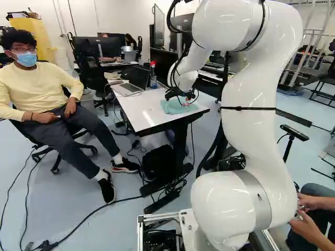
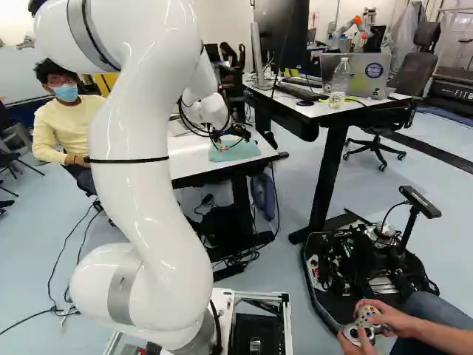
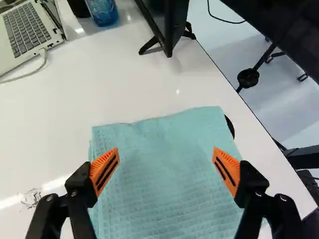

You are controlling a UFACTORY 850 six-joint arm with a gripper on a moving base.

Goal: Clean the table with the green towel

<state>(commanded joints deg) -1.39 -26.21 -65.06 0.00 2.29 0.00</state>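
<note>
In the left base view my gripper (image 1: 184,100) is at the end of the reaching arm, over the green towel (image 1: 177,106) on the white table (image 1: 140,111). The wrist view shows the gripper (image 3: 166,162) wide open, one orange pad above each side of the towel (image 3: 167,174), with nothing gripped. The towel lies flat, its far edge slightly wavy; its near part runs out of sight. Whether the fingertips touch the cloth I cannot tell. A dark scribbled mark (image 3: 32,198) shows on the tabletop beside the towel, outside one finger.
Beyond the towel stand a laptop (image 3: 27,30), a blue bottle (image 3: 102,11) and a black screen on a stand (image 3: 167,25). A seated person is beside the table. A second desk (image 2: 325,111) stands to the right in the right base view, with another robot (image 2: 355,29) behind.
</note>
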